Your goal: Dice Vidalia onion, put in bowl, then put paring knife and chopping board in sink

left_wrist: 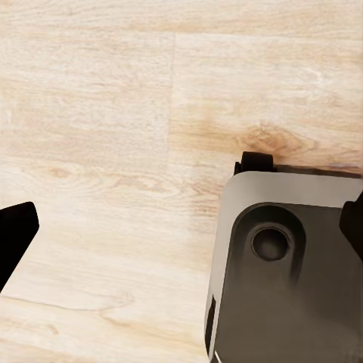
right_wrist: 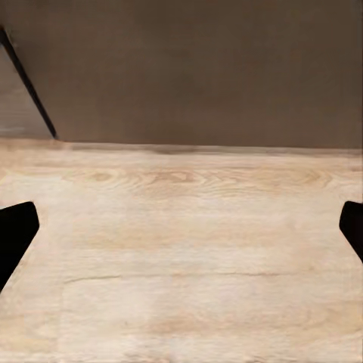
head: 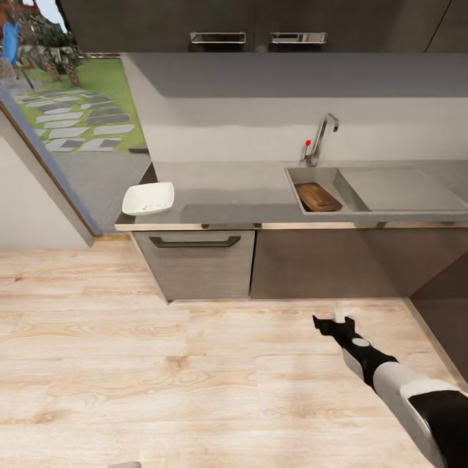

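The chopping board (head: 318, 197) is dark brown with wood grain, lying in the steel-grey sink (head: 354, 201), well beyond the right gripper (head: 333, 320), which is black on a black-and-white arm. The faucet (head: 320, 138) is chrome with a red knob (head: 307, 142). The bowl (head: 149, 198) is white on the smooth grey countertop (head: 227, 195). The cabinets (head: 201, 263) are dark grey. The floor (head: 162, 377) under the gripper is pale wood with light-brown grain.

Ahead of me the grey worktop (head: 221, 198) crosses mid-frame; a white bowl (head: 149, 198) sits at its left end, the sink (head: 377, 190) is sunk at right.
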